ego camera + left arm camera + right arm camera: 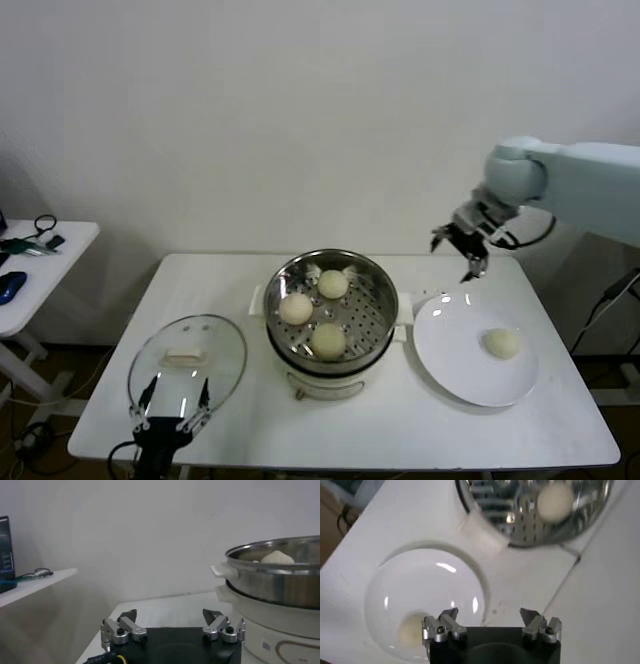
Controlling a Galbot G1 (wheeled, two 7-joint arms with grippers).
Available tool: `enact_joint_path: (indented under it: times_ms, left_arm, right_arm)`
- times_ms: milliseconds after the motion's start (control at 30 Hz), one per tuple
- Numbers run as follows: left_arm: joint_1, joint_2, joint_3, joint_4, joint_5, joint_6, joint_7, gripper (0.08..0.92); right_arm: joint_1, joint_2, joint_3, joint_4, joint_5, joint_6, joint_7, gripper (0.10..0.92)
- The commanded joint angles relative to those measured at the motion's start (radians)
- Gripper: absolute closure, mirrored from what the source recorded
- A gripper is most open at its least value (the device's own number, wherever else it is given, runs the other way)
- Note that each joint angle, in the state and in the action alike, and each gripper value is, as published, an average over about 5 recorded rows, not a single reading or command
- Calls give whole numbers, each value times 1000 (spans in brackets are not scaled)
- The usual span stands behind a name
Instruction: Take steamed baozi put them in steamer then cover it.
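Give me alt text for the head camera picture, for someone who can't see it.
A steel steamer at the middle of a white table holds three buns, with a fourth bun on a white plate to its right. The open right gripper hangs above the plate's far edge; the open left gripper sits at the glass lid on the left.

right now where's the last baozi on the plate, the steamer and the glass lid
baozi on the plate [501,343], head view, middle of the bun
steamer [377,280], head view, steel rim on its right side
glass lid [184,356], head view, cream handle at centre
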Motion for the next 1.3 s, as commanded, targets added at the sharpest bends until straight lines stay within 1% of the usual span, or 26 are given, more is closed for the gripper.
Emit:
enact_joint_path:
  times_ms: [33,167,333,867,1200,1300]
  left_arm:
    - [-1,2,-1,9,0,-1,0,177]
    - [-4,0,0,15,1,2,1,177]
    - [-7,-4,2,24,5,4,3,177]
    - [-2,-13,-6,30,9,5,1,177]
    - [9,-16,-2,22,14,1,-1,177]
    - [9,-16,-1,19,15,2,-2,177]
  right_arm:
    - [-325,-253,190,-93,-39,-168,12,203]
    - [-494,-253,332,-148,-110,-167,18,203]
    - [-609,-221,421,-221,-154,-154,15,203]
    - [-786,-89,612,-380,-210,-148,70,203]
    - [-792,-78,614,-385,-223,-152,49,204]
    - [-788,-83,614,-378,-225,-153,46,228]
